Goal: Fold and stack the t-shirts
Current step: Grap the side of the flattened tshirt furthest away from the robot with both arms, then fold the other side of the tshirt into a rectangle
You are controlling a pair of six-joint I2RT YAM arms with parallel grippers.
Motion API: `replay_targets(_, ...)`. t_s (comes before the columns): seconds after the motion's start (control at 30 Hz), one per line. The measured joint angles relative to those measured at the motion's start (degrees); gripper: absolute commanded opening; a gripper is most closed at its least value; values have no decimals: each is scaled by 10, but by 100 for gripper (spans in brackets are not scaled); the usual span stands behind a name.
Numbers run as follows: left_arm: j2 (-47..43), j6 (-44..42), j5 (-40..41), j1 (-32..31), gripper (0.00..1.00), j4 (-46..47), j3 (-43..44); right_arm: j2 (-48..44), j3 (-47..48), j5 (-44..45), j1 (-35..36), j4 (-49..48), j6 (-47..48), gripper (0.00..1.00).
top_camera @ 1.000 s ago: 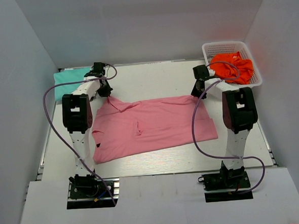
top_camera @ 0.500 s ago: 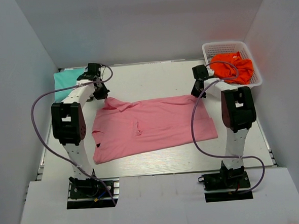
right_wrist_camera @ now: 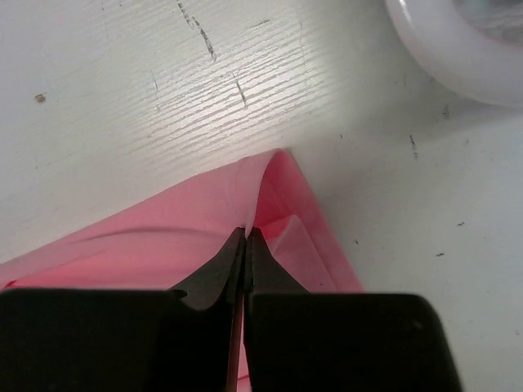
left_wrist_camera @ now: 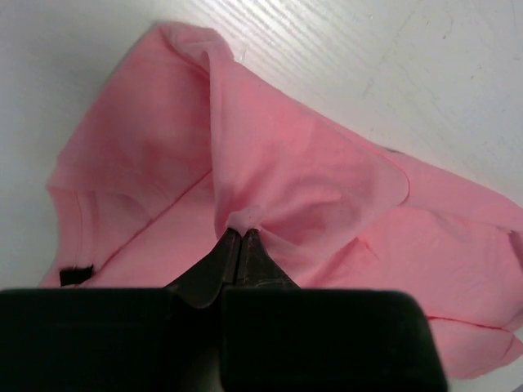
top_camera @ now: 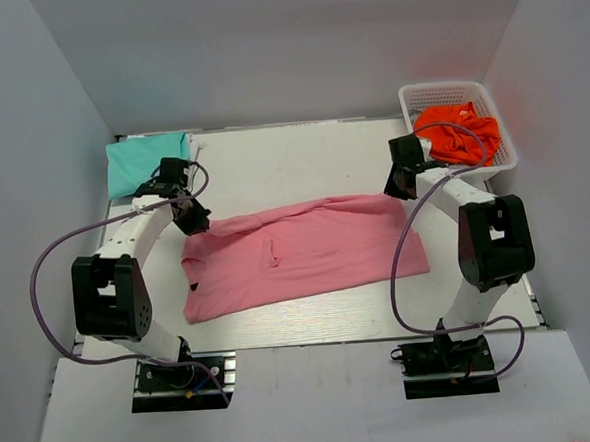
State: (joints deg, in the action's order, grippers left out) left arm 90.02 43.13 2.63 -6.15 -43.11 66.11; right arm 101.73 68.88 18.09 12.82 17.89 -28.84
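Flatly across the middle of the table point(top_camera: 291, 161) lies the pink shirt point(top_camera: 307, 255), its length running left to right, its near edge not far from the table's near edge. Its far edge is raised at both ends, each end pinched by a gripper. The left gripper point(top_camera: 196, 221) is clamped on a bunch of cloth at the shirt's far left corner. In the left wrist view its fingers point(left_wrist_camera: 219, 263) are pressed together with a small peak of pink fabric caught between the tips, and the cloth drapes away in a loose fold. A small black tag point(left_wrist_camera: 75, 275) shows at the shirt's left side. The right gripper point(top_camera: 399, 185) nips the far right corner. In the right wrist view its fingers point(right_wrist_camera: 214, 273) are closed on a thin folded edge of pink.

The teal shirt point(top_camera: 147, 162) sits folded in the far left corner, apart from the pink one. A white basket point(top_camera: 437, 89) stands in the far right corner, holding crumpled orange cloth point(top_camera: 460, 131).
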Motion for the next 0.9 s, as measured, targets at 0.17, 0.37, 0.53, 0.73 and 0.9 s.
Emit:
replay_targets(0.17, -43, 13, 3, -1, 0, -23, -12, -45, -24, 10, 0, 0, 8, 0)
replay_targets(0.37, -106, 19, 5, 0, 0, -54, -51, -91, -60, 13, 0, -1, 10, 0)
replay_targets(0.53, -156, 24, 7, -1, 0, -67, -99, -108, -80, 13, 0, 0, 12, 0)
replay_targets(0.73, -198, 24, 7, 0, 0, -93, -131, -114, -81, 13, 0, 2, 22, 0)
replay_targets(0.9, -207, 24, 7, 0, 0, -110, -132, -114, -81, 13, -1, 13, 26, 0)
